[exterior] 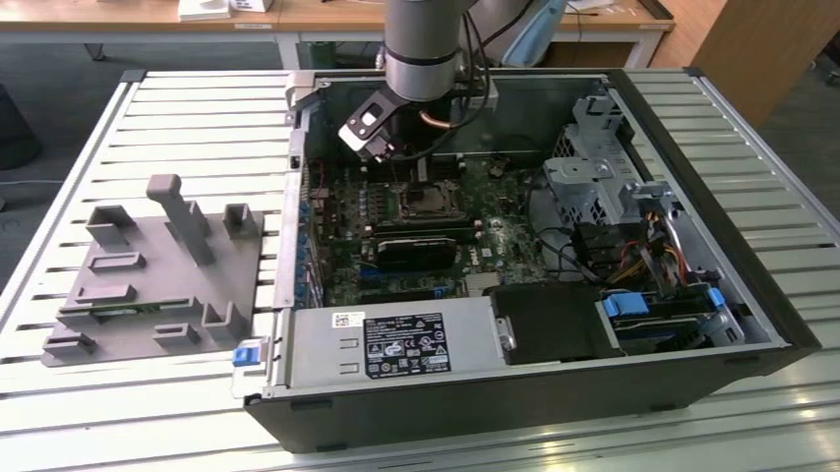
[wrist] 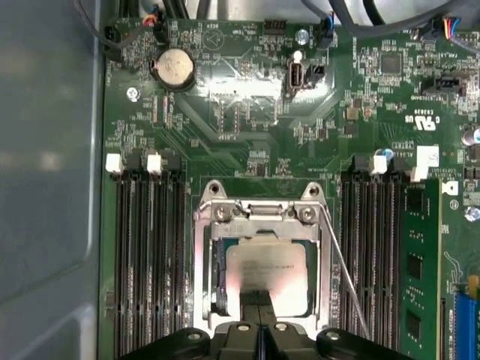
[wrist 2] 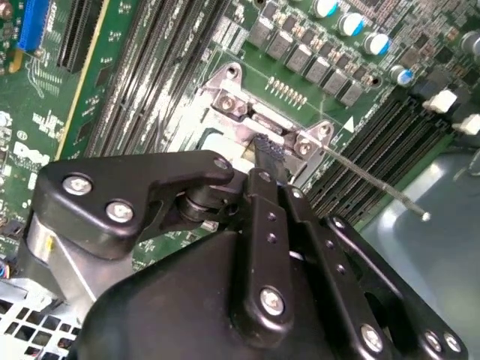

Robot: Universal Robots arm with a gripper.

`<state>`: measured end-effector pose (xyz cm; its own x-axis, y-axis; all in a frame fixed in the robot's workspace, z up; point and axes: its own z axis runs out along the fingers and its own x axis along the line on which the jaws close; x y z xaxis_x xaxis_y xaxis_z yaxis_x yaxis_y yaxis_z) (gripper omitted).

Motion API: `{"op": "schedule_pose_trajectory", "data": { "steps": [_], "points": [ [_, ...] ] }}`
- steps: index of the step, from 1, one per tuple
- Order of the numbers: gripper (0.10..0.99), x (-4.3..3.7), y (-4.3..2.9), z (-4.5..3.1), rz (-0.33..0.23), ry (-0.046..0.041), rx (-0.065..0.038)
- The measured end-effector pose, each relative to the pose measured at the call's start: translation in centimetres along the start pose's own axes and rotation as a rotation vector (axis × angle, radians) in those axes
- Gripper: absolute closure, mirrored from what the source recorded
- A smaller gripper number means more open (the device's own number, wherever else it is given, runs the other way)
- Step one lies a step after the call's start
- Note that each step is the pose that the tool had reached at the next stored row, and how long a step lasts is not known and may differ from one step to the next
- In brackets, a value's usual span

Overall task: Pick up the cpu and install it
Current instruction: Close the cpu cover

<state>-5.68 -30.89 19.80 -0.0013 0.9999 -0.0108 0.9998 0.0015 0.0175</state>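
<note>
**Cpu** (wrist: 266, 271): silver-grey square chip. In the first wrist view it is lying flat in the socket, and the metal socket frame (wrist: 204, 262) is enclosing it on all sides.

**Gripper** (wrist: 259, 300): black, two fingers. It is hanging just over the near edge of the cpu with its fingers pressed together, leaving a thin seam between them and nothing pinched. I cannot tell whether the tips are touching the chip.

**Lever wire** (wrist: 341, 262): thin steel rod, running slantwise beside the frame.

**Motherboard** (wrist: 247, 142): green, carrying a coin cell (wrist: 173, 68). Black memory slots (wrist: 146, 247) are flanking the socket on both sides.

**Computer case** (exterior: 525, 408): black and open-topped, lying on the slatted table (exterior: 197, 108). The arm (exterior: 427, 39) is reaching down into it.

**Power supply** (exterior: 393, 344): grey box, sitting along the case's near wall.

**Grey fixture** (exterior: 145, 275): plastic block set, standing on the table at the exterior view's left, well apart from the gripper.
</note>
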Motion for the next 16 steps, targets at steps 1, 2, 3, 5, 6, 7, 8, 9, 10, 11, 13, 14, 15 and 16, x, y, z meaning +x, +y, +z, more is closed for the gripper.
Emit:
{"op": "schedule_pose_trajectory", "data": {
  "steps": [1,2,3,5,6,7,8,9,10,11,13,14,15,16],
  "points": [
    [0.980,-0.02,0.12,-0.01,0.000,0.0003,0.000],
    [0.980,-0.02,0.18,-0.01,0.000,0.0011,0.000],
    [0.980,-0.02,0.19,0.00,0.000,0.0017,0.000],
    [0.980,0.00,0.21,-0.20,0.000,0.0033,-0.001],
    [0.980,0.01,0.22,-0.43,0.000,0.0039,-0.001],
    [0.980,0.00,0.22,-0.75,0.000,0.0032,0.000],
    [0.980,-0.02,0.21,-0.92,0.000,0.0024,0.000],
    [0.980,-0.01,0.22,-0.93,0.000,0.0027,0.000],
    [0.980,-0.01,0.25,-0.92,0.000,0.0027,0.000],
    [0.980,-0.01,0.31,-0.93,0.000,0.0026,0.000],
    [0.980,-0.01,0.46,-0.93,0.000,0.0025,0.000],
    [0.980,-0.02,0.54,-0.92,0.000,0.0026,0.000],
    [0.980,-0.01,0.63,-0.92,0.000,0.0025,0.000],
    [0.980,-0.01,0.74,-0.91,0.000,0.0025,0.000]
  ]
}}
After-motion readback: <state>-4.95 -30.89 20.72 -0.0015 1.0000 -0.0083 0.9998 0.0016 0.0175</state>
